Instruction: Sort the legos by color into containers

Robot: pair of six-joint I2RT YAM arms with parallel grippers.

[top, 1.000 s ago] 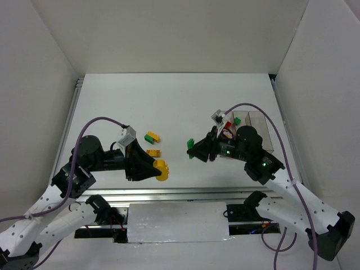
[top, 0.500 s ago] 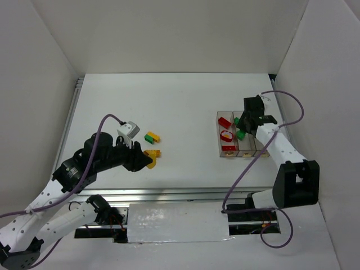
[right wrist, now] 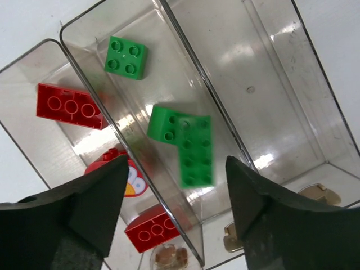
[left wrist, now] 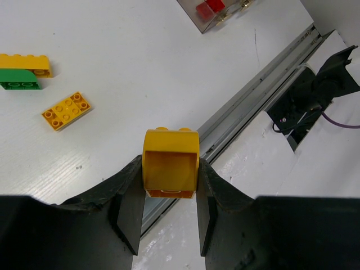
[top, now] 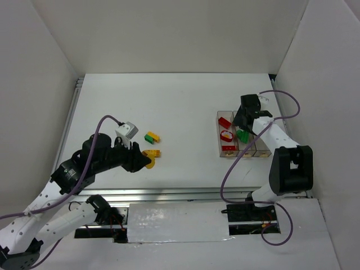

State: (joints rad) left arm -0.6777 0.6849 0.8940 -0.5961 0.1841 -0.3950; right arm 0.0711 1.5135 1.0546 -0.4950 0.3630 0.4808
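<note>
My left gripper (left wrist: 170, 174) is shut on a yellow lego (left wrist: 170, 164), held above the table's near edge; the top view shows the left gripper (top: 147, 161) beside the loose bricks. My right gripper (right wrist: 177, 160) hangs open over the containers (right wrist: 270, 84). Below it two overlapping green legos and a green square one (right wrist: 126, 56) are in or over the middle bin. The left bin holds a red brick (right wrist: 70, 106), a red piece with a white face (right wrist: 121, 171) and another red brick (right wrist: 152, 230). In the top view the right gripper (top: 242, 119) stands over the containers (top: 260, 143).
A yellow brick stacked on a green one (left wrist: 22, 72) and a flat yellow plate (left wrist: 67, 110) lie loose on the white table. The same pair (top: 152, 136) and plate (top: 153, 152) sit left of centre. A metal rail (top: 169, 194) runs along the front edge; white walls enclose the table.
My right arm swung from the table's middle to the containers, opened, and a green rectangular lego left its jaws into the middle bin. The left arm pulled back slightly with the yellow lego.
</note>
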